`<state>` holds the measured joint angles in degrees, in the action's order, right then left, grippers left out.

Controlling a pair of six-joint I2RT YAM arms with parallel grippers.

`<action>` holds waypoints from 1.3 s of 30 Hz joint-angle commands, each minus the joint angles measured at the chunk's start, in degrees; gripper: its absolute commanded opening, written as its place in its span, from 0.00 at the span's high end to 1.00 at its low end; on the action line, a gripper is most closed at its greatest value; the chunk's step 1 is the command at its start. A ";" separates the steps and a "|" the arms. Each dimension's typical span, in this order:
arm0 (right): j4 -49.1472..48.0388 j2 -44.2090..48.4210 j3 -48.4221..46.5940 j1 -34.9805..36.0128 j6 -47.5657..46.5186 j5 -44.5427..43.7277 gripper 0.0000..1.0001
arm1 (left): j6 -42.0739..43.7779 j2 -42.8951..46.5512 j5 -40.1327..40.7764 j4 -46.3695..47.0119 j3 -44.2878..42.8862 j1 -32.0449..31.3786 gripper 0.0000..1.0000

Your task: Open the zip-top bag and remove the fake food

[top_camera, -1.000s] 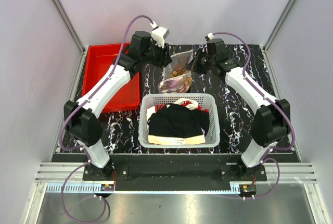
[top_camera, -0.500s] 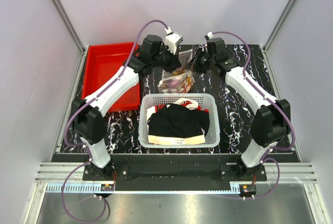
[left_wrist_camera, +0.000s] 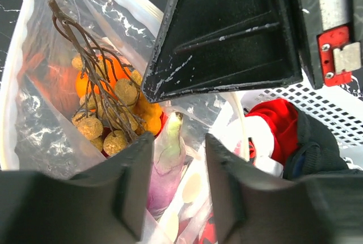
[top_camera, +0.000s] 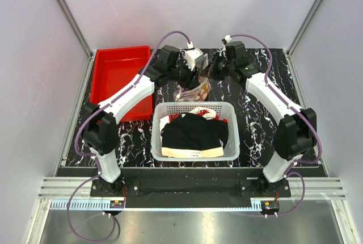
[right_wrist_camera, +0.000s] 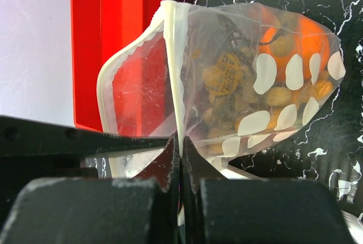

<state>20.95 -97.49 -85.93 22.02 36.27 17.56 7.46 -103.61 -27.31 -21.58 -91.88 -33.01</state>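
No legible text or labels.

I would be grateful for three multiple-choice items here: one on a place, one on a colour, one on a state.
1. Where does the red bin stand? A. left of the white basket, farther back; B. inside the basket; C. right of the basket.
2. What colour is the round fruit in the zip-top bag? A. blue; B. orange; C. green.
3. How is the right tool? A. open over the basket; B. shut on black clothes; C. shut on the bag's zip edge.
Answers: 1 A, the top view shows it there; 2 B, orange shows through the clear film; 3 C, the right wrist view shows it pinching the strip.
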 commanded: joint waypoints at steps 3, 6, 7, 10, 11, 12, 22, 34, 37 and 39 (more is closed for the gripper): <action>-2.58 1.95 -2.22 0.57 -0.32 2.83 1.00 | 0.71 -1.68 -0.38 2.60 -0.15 -0.03 0.50; -2.41 2.04 -2.40 0.57 -0.24 2.92 1.00 | 0.80 -3.34 0.33 2.95 -0.58 -0.03 0.50; -2.49 2.04 -2.40 0.57 -0.24 2.92 1.00 | 0.80 -3.70 0.41 3.04 -0.67 -0.03 0.50; -2.49 2.04 -2.22 0.57 -0.32 2.74 1.00 | 0.89 -4.67 0.94 3.13 -1.11 -0.03 0.55; -2.49 1.96 -2.05 0.57 -0.32 2.57 1.00 | 0.97 -4.84 1.20 3.21 -1.46 -0.03 0.59; -2.49 1.87 -1.96 0.57 -0.41 2.13 1.00 | 0.89 -4.93 1.55 3.13 -1.73 -0.03 0.72; -0.74 2.31 -0.47 0.48 -4.37 -3.94 1.00 | -2.89 5.08 6.82 1.81 -2.96 -0.03 1.00; -0.74 1.78 -1.17 0.57 -4.19 -3.76 1.00 | -11.67 12.11 5.96 7.51 -10.17 0.06 1.00; -0.74 1.08 -1.43 0.57 -4.37 -3.85 1.00 | -13.17 17.03 6.39 9.89 -10.34 0.32 1.00; -0.74 0.90 -1.61 0.57 -4.37 -3.59 1.00 | -15.88 20.46 8.66 9.46 -10.78 1.37 1.00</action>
<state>21.08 -97.49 -85.89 22.04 33.19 15.42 -3.05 -91.61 -20.82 -17.61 -99.39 -32.99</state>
